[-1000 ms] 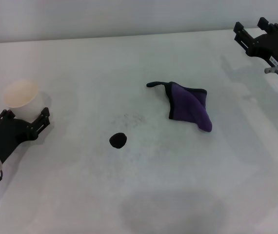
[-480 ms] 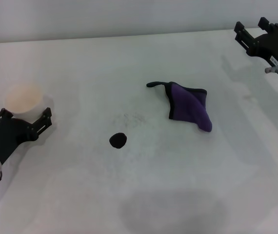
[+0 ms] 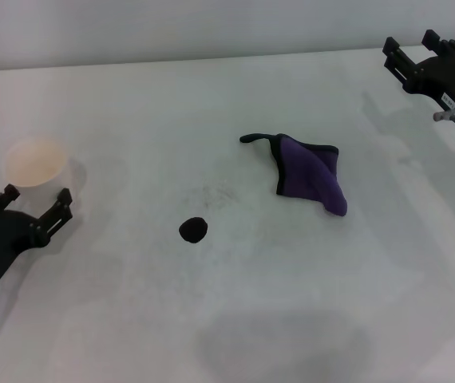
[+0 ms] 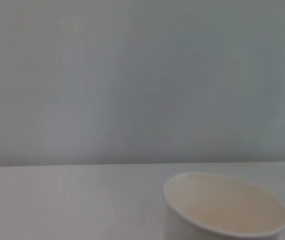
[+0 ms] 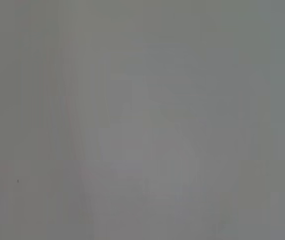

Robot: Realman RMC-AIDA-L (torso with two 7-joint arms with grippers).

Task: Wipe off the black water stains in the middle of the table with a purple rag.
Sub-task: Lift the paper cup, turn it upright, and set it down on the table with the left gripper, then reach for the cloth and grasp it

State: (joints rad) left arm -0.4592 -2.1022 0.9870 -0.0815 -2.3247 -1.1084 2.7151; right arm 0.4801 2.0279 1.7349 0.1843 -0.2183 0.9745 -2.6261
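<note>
Broadly, the table (image 3: 235, 319) is a plain white top with faint grey smudges, and no writing, brand or label can be read on it or on anything that rests on it.

Next in size come the arms. The right gripper (image 3: 416, 49) hangs over the far right corner of the table, well apart from everything else; its two black fingers stand spread with a clear gap between them and nothing in that gap. The left gripper (image 3: 26, 205) sits low at the near left edge, its fingers likewise spread wide and holding nothing, pointing toward a white paper cup (image 3: 36, 164) that stands upright just beyond the fingertips. The left wrist view shows that cup's open rim (image 4: 226, 206) close ahead against a blank wall.

The purple rag (image 3: 314, 181) lies folded on the table right of centre, black trim along its edges and a thin black loop trailing from its far left corner. It lies untouched by either gripper.

Smallest, the black water stains (image 3: 193, 230) form one roundish solid blob near the middle, nearer the robot and left of the rag, with faint grey specks just beyond it.
</note>
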